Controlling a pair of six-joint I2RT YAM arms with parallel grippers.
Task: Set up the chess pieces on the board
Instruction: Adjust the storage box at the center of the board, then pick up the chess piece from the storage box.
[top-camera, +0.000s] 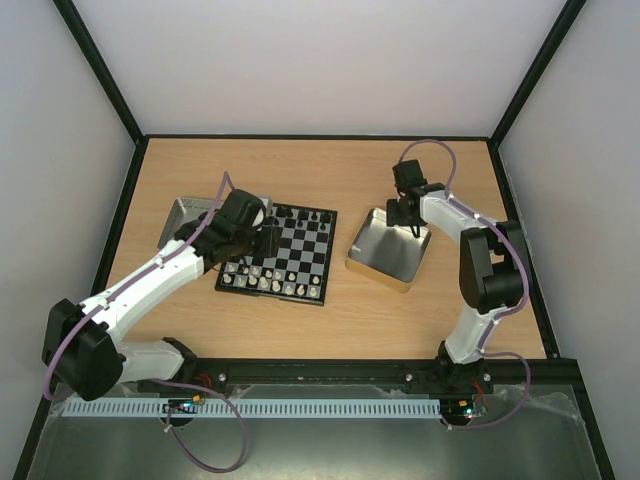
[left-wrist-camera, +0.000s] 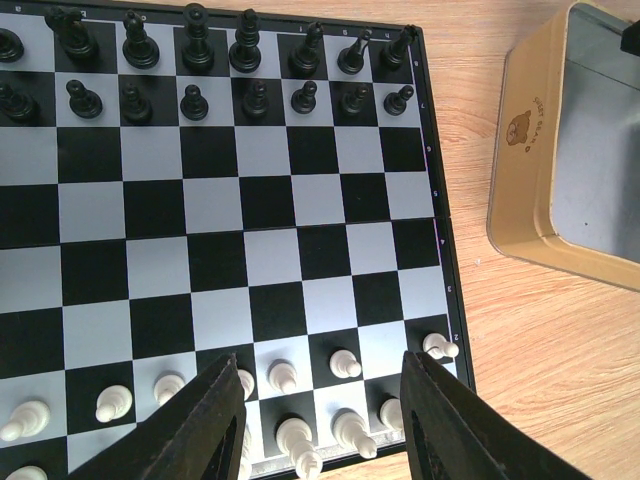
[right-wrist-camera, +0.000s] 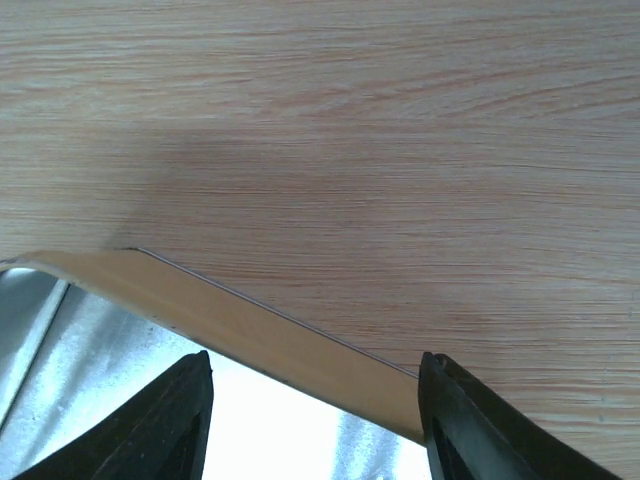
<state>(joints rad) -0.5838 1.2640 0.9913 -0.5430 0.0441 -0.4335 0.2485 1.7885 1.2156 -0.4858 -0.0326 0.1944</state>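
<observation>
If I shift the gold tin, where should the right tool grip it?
Likely the gold tin's thin upright wall at the rim, the right tool descending from above, one finger inside, one outside: the tin looks too wide to span.

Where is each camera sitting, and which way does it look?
Top: above and behind the robot, looking down at table, board and gold tin; left arm and right arm show.
Left wrist: on the left arm, looking down across the board; the left hand shows.
Right wrist: on the right arm, looking down at the tin's rim; the right hand shows.
Top and left wrist share board and tin.
</observation>
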